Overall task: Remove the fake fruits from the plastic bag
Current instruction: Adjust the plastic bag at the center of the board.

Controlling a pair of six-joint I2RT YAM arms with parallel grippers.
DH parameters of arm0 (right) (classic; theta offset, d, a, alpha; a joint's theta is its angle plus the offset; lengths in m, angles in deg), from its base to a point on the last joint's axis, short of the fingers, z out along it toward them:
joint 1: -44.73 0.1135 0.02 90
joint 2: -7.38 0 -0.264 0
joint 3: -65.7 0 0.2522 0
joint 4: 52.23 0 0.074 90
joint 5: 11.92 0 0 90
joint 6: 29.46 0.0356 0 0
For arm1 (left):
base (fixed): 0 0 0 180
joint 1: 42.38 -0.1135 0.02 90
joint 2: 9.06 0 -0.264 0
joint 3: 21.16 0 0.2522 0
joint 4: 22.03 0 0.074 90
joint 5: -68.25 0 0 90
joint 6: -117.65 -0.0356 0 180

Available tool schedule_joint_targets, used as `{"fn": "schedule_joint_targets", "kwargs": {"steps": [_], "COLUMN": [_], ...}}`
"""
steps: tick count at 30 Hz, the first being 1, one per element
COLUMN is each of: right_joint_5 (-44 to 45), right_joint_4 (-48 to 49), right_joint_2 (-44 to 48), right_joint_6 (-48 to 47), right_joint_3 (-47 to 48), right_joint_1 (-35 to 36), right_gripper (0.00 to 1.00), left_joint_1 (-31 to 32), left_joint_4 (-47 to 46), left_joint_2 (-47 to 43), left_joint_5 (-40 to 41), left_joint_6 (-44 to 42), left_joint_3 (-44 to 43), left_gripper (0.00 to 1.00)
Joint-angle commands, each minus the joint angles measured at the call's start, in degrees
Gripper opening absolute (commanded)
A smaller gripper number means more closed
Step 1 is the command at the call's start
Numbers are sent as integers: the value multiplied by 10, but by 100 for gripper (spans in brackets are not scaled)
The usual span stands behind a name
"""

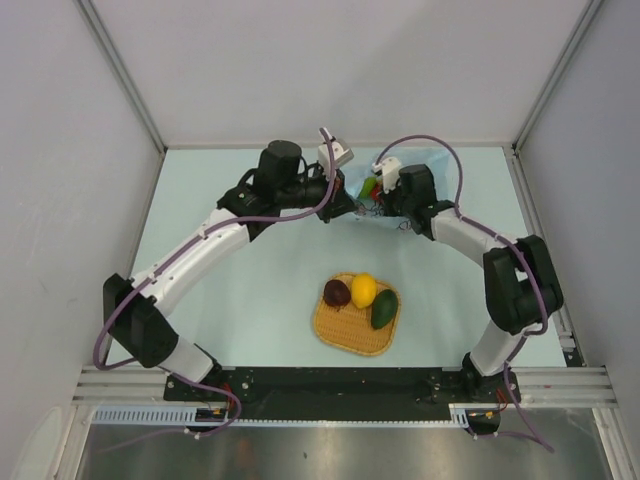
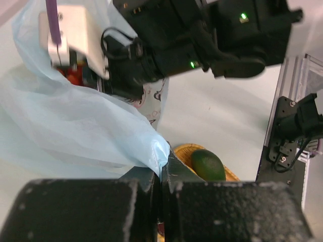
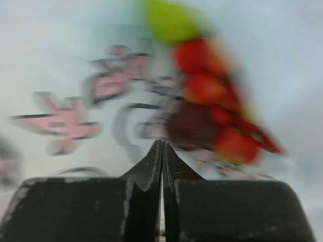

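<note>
Left end effector [image 2: 161,174]: I am clamping the plastic bag [image 2: 75,126] edge, lifting its mouth for access.
Right end effector [image 3: 162,151]: I am holding it closed beside the red berries [image 3: 212,91], possibly pinching a stem; the view is blurred.
Plum [image 1: 337,293], lemon [image 1: 364,290], avocado [image 1: 384,309]: lying in the tray [image 1: 345,340].

I am seeing the plastic bag [image 2: 75,131] showing pale translucent blue, its print [image 3: 65,121] running pink with dark outlines. The berries [image 3: 207,85] are glowing red and the blurred fruit [image 3: 171,20] lime green. The tray [image 1: 340,338] is showing woven orange-tan, the plum [image 1: 337,292] dark purple, the lemon [image 1: 364,290] bright yellow, the avocado [image 1: 384,309] dark green.
</note>
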Motion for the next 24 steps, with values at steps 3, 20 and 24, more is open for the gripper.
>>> {"fn": "schedule_joint_targets", "kwargs": {"steps": [3, 20, 24], "right_joint_5": [48, -95, -111], "right_joint_4": [-20, -4, -4], "right_joint_2": [128, 272, 239], "right_joint_6": [51, 138, 113], "right_joint_3": [-84, -155, -118], "right_joint_1": [-84, -145, -102], "right_gripper": [0, 18, 19], "left_joint_1": [10, 36, 36], "left_joint_4": [30, 79, 66], "left_joint_2": [-41, -17, -25], "left_joint_5": [-30, 16, 9], "left_joint_6": [-87, -196, -183], "left_joint_3": [38, 79, 80], "left_gripper": [0, 0, 0]}}
